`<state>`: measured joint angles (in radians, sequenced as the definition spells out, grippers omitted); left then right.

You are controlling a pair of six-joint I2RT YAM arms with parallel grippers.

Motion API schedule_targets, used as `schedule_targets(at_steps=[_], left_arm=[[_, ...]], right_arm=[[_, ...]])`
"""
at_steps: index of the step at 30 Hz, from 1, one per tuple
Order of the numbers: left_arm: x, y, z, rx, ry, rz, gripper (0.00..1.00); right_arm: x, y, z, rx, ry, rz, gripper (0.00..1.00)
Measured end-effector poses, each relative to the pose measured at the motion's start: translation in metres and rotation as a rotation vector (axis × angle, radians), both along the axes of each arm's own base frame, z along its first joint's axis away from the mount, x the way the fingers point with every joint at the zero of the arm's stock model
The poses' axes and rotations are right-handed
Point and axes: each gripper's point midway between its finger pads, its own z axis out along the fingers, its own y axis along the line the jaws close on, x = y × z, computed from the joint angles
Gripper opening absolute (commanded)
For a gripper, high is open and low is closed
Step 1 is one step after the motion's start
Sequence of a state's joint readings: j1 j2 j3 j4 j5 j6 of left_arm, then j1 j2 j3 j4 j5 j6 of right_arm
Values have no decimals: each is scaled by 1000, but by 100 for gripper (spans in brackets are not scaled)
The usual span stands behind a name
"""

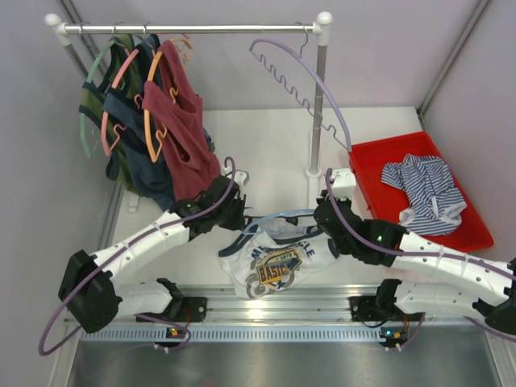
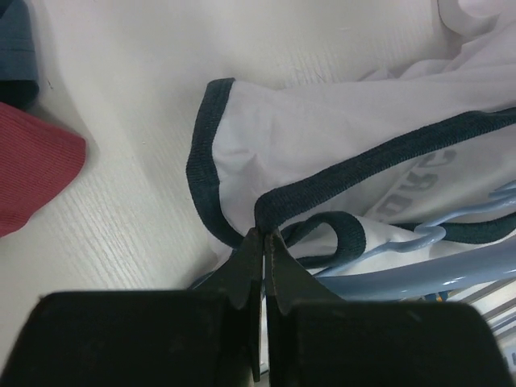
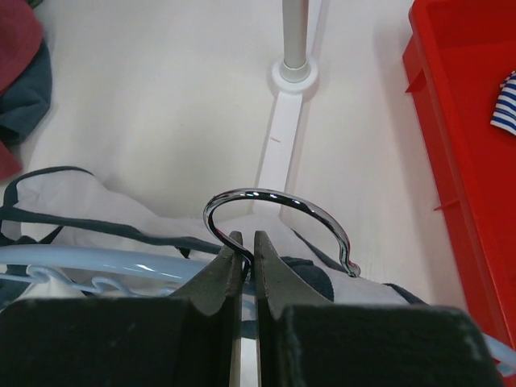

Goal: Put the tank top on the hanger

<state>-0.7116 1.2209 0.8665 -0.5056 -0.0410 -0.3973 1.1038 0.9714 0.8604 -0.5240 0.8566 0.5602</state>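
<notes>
The white tank top (image 1: 270, 262) with navy trim and a blue-yellow chest graphic lies bunched on the table between my two arms. The light-blue hanger (image 1: 282, 216) lies across its upper part. My left gripper (image 1: 235, 211) is shut on the navy-trimmed strap of the tank top (image 2: 339, 173), with the hanger's blue arm (image 2: 451, 270) just to its right. My right gripper (image 1: 322, 216) is shut on the stem of the hanger's metal hook (image 3: 274, 201); the light-blue arm (image 3: 97, 262) runs off to the left over the white fabric (image 3: 72, 205).
A clothes rail (image 1: 189, 28) at the back carries a maroon tank top (image 1: 185, 121), darker garments and an empty lilac hanger (image 1: 310, 89). Its right post (image 1: 317, 113) stands just behind my right gripper. A red tray (image 1: 379, 165) with a blue-white striped garment (image 1: 427, 189) sits at right.
</notes>
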Motion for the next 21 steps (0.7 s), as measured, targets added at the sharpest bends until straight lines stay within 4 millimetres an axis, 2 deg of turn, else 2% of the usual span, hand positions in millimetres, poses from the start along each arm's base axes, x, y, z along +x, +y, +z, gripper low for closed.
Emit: schedule_targets(at_steps=[12,16,21], left_arm=[[-7,17,-8,33,8,15,0],[-7,22,-1,41,-14,6,0],[-4,23,17,29,-54,-8,0]], right_arm=[[3,3,17,33,-13,-9,0],[8,1,23,38,-19,-32,0],[11,1,19,19,-15,-46,0]])
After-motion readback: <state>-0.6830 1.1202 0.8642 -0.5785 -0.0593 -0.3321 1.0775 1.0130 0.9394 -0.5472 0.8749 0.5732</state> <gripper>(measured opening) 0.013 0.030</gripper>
